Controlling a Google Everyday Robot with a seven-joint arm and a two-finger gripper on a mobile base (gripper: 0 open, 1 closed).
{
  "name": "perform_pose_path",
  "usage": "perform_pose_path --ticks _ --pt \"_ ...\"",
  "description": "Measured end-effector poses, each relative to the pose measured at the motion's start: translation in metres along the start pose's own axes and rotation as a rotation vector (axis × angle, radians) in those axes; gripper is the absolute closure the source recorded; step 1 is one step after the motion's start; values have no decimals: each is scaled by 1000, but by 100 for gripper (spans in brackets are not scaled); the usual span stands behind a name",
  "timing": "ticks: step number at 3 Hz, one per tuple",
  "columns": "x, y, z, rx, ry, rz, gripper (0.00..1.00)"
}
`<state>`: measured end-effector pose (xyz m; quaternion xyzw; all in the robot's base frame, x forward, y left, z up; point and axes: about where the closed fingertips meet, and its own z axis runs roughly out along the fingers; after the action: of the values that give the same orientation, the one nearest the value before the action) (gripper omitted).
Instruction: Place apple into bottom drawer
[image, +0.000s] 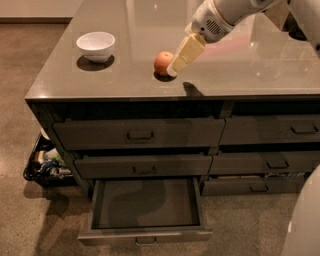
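Note:
The apple (162, 62) is a small orange-red fruit resting on the grey countertop (150, 30), near its middle. My gripper (175, 67) comes in from the upper right on a white arm; its pale yellow fingers (185, 52) slant down toward the apple but are still above it. The bottom drawer (146, 205) of the left column is pulled open below, its dark interior bare.
A white bowl (96, 46) stands on the counter's left part. Closed drawers sit above the open one and in the right column (267, 162). A dark bin with clutter (46, 162) stands on the floor at the cabinet's left.

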<state>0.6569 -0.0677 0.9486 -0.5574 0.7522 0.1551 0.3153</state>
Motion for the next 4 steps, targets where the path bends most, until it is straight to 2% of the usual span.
perform_pose_path --ticks 1,2,3,4 --pt "1 -1 3 -15 -23 13 0" --pt "13 -15 26 -82 -210 119 0" --pt "13 -32 46 -89 -359 203 0" --pt "13 -32 46 -89 -359 203 0"
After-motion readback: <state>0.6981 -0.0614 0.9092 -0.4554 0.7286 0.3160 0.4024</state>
